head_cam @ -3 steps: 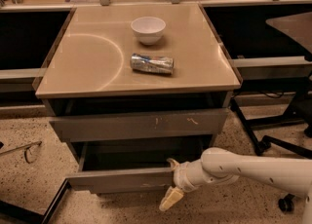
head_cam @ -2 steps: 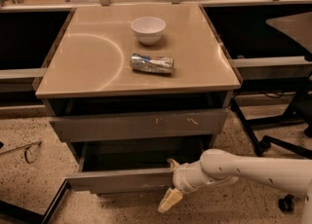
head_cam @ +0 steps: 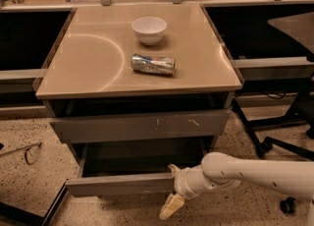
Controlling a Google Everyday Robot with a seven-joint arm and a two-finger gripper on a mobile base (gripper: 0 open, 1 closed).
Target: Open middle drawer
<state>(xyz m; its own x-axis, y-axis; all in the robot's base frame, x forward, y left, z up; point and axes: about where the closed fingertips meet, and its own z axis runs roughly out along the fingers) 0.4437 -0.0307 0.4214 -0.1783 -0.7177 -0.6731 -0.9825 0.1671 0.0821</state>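
- Tan counter (head_cam: 88, 72): white bowl (head_cam: 149, 29) near the back edge.
- Silver can (head_cam: 153, 64) on its side, mid-counter.
- Gripper (head_cam: 171, 190) below the front edge, toward the right corner.

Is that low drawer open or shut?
Open: the middle drawer sticks out, inside showing; the gripper sits at its front's right end.
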